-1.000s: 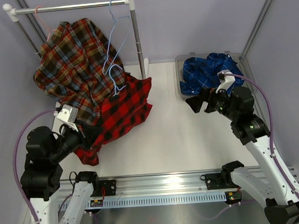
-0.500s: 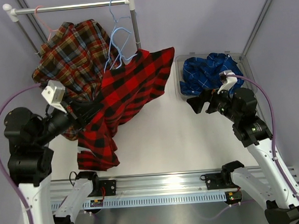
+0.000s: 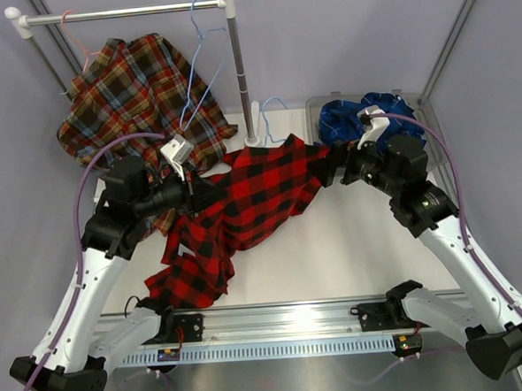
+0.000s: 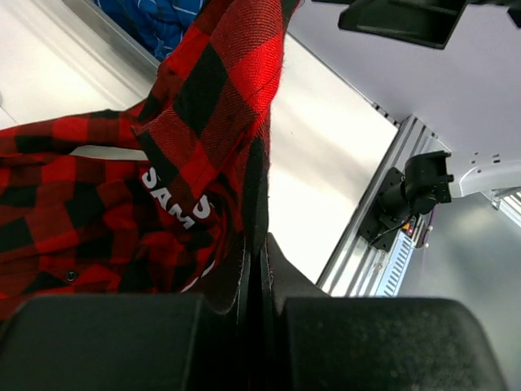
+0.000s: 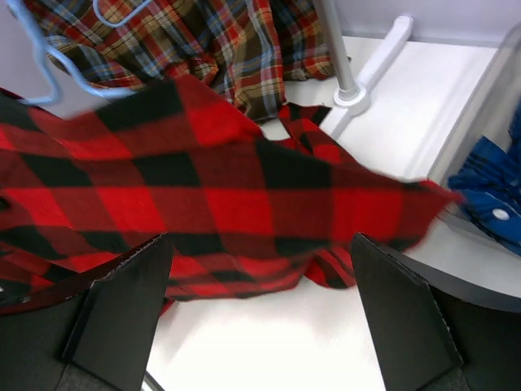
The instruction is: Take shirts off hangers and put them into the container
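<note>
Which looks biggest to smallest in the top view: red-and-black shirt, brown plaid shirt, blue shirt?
1. red-and-black shirt and brown plaid shirt: too alike to rank.
2. blue shirt: clearly smallest, though partly hidden.

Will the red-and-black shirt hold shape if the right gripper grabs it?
Probably floppy: the red-and-black shirt sags from the left gripper, tail bunched on the table. Likely light: one pinch lifts it. It may drape over the right gripper.

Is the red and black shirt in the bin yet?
Out. The red-and-black shirt is stretched above the table, pinched in the shut left gripper; only the blue shirt lies in the container.
</note>
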### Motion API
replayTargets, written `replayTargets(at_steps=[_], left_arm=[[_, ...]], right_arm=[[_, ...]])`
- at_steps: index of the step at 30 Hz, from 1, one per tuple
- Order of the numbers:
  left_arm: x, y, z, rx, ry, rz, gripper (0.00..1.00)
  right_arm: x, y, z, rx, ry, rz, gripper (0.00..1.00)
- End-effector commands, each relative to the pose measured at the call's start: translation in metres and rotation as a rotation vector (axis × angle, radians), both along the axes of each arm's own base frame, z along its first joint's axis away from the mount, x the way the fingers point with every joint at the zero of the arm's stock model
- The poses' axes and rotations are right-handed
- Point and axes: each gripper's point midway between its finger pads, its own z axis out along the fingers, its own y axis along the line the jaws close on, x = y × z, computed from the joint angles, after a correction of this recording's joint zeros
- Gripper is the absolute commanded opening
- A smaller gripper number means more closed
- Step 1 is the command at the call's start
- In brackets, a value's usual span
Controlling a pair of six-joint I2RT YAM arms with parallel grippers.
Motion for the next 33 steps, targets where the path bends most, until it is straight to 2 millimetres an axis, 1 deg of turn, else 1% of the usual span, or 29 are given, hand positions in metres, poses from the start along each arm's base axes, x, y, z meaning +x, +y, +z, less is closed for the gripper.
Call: replayTargets(at_steps=[1, 2, 3, 4, 5, 6, 7, 8, 9, 10, 11, 12, 13, 14, 15, 16, 17, 18, 19, 20, 21, 23, 24, 26, 27, 28, 31, 32, 33], left_arm=[[0.015, -0.005, 0.022, -0.027, -0.159, 0.004, 0.00], [0.014, -0.005, 0.019, -0.022, -0.161, 0.003, 0.00], [0.015, -0.004, 0.017, -0.016, -0.161, 0.010, 0.00], [0.015, -0.004, 0.011, -0.007, -0.158, 0.009, 0.00], [0.015, -0.005, 0.008, -0.002, -0.157, 0.005, 0.00], [0.014, -0.005, 0.005, 0.002, -0.155, -0.001, 0.00], [0.015, -0.005, -0.002, 0.014, -0.149, 0.000, 0.00], [0.016, -0.005, -0.004, 0.018, -0.146, 0.002, 0.00], [0.017, -0.004, -0.005, 0.022, -0.148, 0.007, 0.00], [0.016, -0.004, -0.007, 0.025, -0.146, 0.005, 0.00], [0.016, -0.004, -0.009, 0.027, -0.142, 0.004, 0.00], [0.015, -0.004, -0.009, 0.027, -0.144, 0.006, 0.00], [0.017, -0.003, -0.010, 0.032, -0.147, 0.011, 0.00], [0.017, -0.003, -0.011, 0.035, -0.148, 0.015, 0.00], [0.017, -0.002, -0.011, 0.036, -0.149, 0.017, 0.00], [0.017, -0.002, -0.010, 0.035, -0.150, 0.016, 0.00], [0.016, -0.002, -0.011, 0.035, -0.150, 0.016, 0.00], [0.016, -0.002, -0.010, 0.035, -0.152, 0.016, 0.00], [0.015, -0.002, -0.009, 0.034, -0.157, 0.016, 0.00], [0.015, -0.001, -0.010, 0.034, -0.159, 0.015, 0.00], [0.015, -0.001, -0.011, 0.037, -0.157, 0.016, 0.00], [0.014, -0.001, -0.010, 0.035, -0.161, 0.015, 0.00], [0.013, -0.001, -0.010, 0.034, -0.160, 0.011, 0.00], [0.012, -0.002, -0.010, 0.031, -0.158, 0.004, 0.00], [0.012, -0.002, -0.010, 0.030, -0.157, 0.004, 0.00], [0.012, -0.003, -0.011, 0.031, -0.155, 0.002, 0.00], [0.011, -0.002, -0.011, 0.030, -0.157, 0.001, 0.00], [0.011, -0.002, -0.010, 0.030, -0.158, 0.004, 0.00], [0.012, -0.002, -0.011, 0.031, -0.157, 0.007, 0.00]], right_arm=[[0.013, 0.015, 0.040, 0.010, -0.128, 0.003, 0.99], [0.014, 0.019, 0.052, 0.024, -0.152, 0.004, 0.99], [0.012, 0.028, 0.055, 0.029, -0.161, 0.022, 1.00], [0.018, 0.032, 0.054, 0.021, -0.155, 0.008, 0.99], [0.020, 0.035, 0.064, 0.027, -0.173, 0.007, 0.99], [0.020, 0.040, 0.068, 0.029, -0.178, 0.013, 0.99], [0.023, 0.049, 0.065, 0.021, -0.167, 0.022, 0.99], [0.024, 0.052, 0.068, 0.022, -0.172, 0.022, 0.99], [0.025, 0.055, 0.077, 0.028, -0.190, 0.022, 0.99], [0.027, 0.062, 0.077, 0.026, -0.191, 0.022, 0.99], [0.027, 0.066, 0.084, 0.029, -0.203, 0.023, 0.99], [0.028, 0.069, 0.086, 0.030, -0.207, 0.028, 0.99], [0.031, 0.076, 0.085, 0.025, -0.204, 0.033, 0.98], [0.031, 0.079, 0.092, 0.030, -0.217, 0.036, 0.98], [0.033, 0.082, 0.093, 0.028, -0.219, 0.036, 0.98], [0.038, 0.088, 0.088, 0.016, -0.209, 0.034, 0.97], [0.038, 0.094, 0.094, 0.018, -0.222, 0.042, 0.97], [0.040, 0.097, 0.092, 0.013, -0.218, 0.041, 0.96], [0.046, 0.103, 0.085, -0.002, -0.203, 0.044, 0.95], [0.046, 0.108, 0.088, 0.001, -0.207, 0.053, 0.95], [0.050, 0.113, 0.082, -0.008, -0.195, 0.054, 0.93], [0.052, 0.118, 0.089, 0.003, -0.206, 0.057, 0.91], [0.051, 0.123, 0.089, 0.004, -0.205, 0.063, 0.90], [0.057, 0.128, 0.089, 0.006, -0.203, 0.060, 0.85], [0.060, 0.130, 0.086, 0.001, -0.195, 0.057, 0.82], [0.061, 0.131, 0.087, 0.006, -0.196, 0.053, 0.75], [0.061, 0.135, 0.087, 0.010, -0.193, 0.058, 0.65], [0.060, 0.136, 0.088, 0.010, -0.196, 0.061, 0.58], [0.059, 0.138, 0.087, 0.006, -0.193, 0.063, 0.54]])
